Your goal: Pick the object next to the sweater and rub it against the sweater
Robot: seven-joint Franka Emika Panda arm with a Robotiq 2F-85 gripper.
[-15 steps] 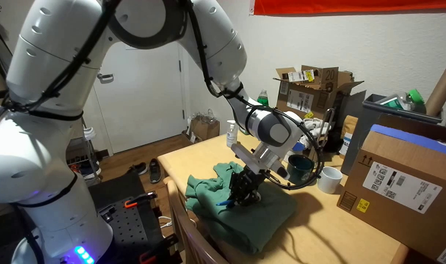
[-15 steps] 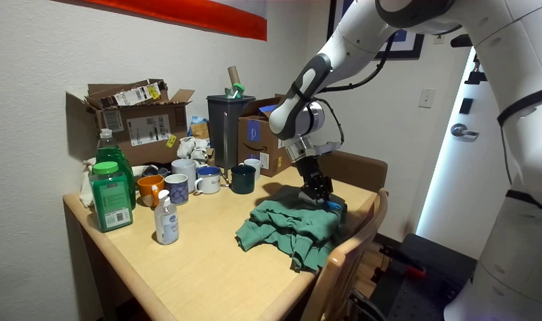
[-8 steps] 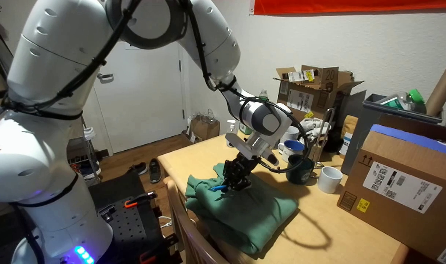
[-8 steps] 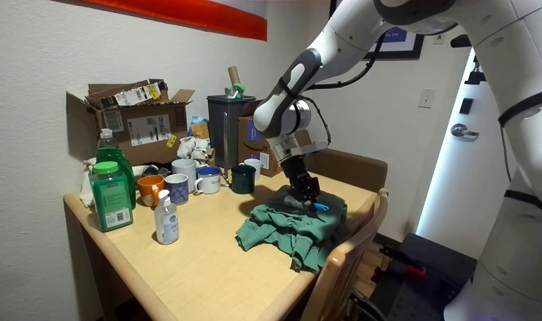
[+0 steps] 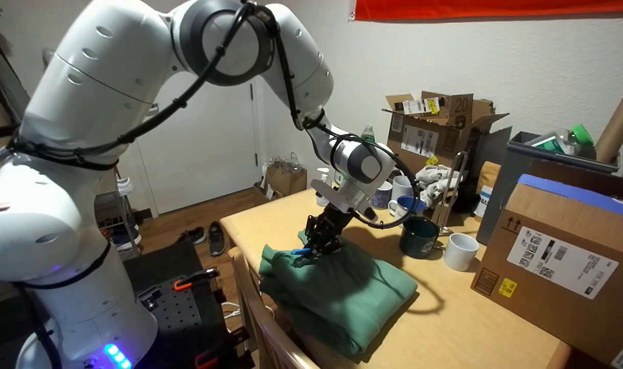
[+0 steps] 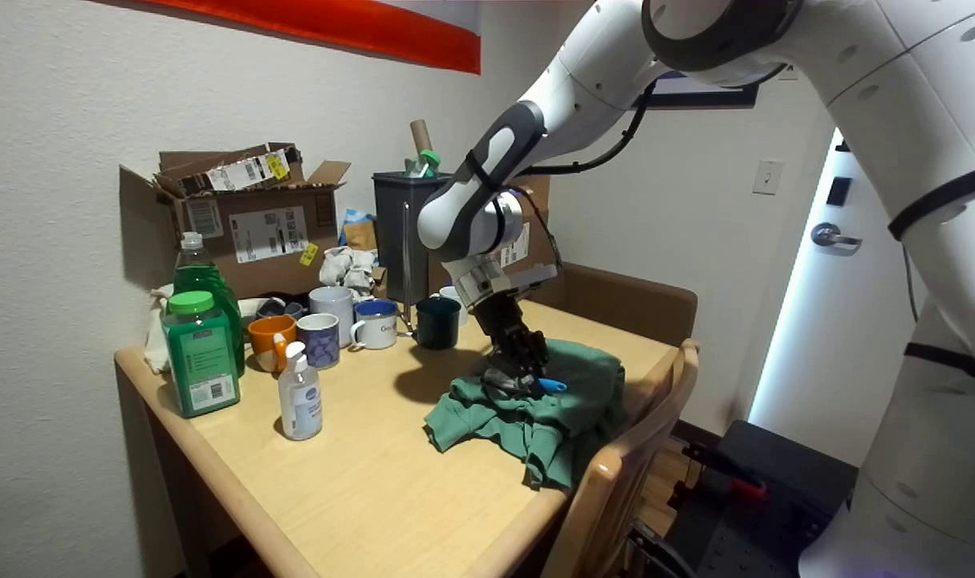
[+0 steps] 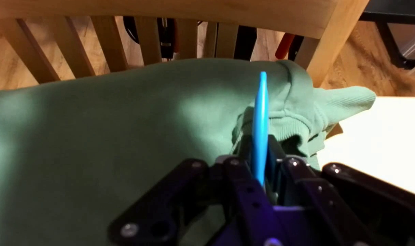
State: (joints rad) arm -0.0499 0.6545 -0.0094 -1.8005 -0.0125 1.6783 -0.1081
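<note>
Wrist view: gripper (image 7: 260, 150) clamped on the blue-handled tool (image 7: 261, 111). In an exterior view its grey head (image 6: 500, 384) is down at the sweater (image 6: 551, 421), contact unclear. Gripping mid-tool presumably leaves the head free for rubbing.

From opposite ends, both exterior views overlook the table (image 6: 359, 466) and share the sweater (image 5: 362, 297); close above, the wrist view faces down.

in an exterior view, sweater (image 6: 535, 413) on table (image 6: 375, 474), lower centre, pump bottle (image 6: 302, 408) to its left, mugs (image 6: 376, 327) behind bottle
</note>
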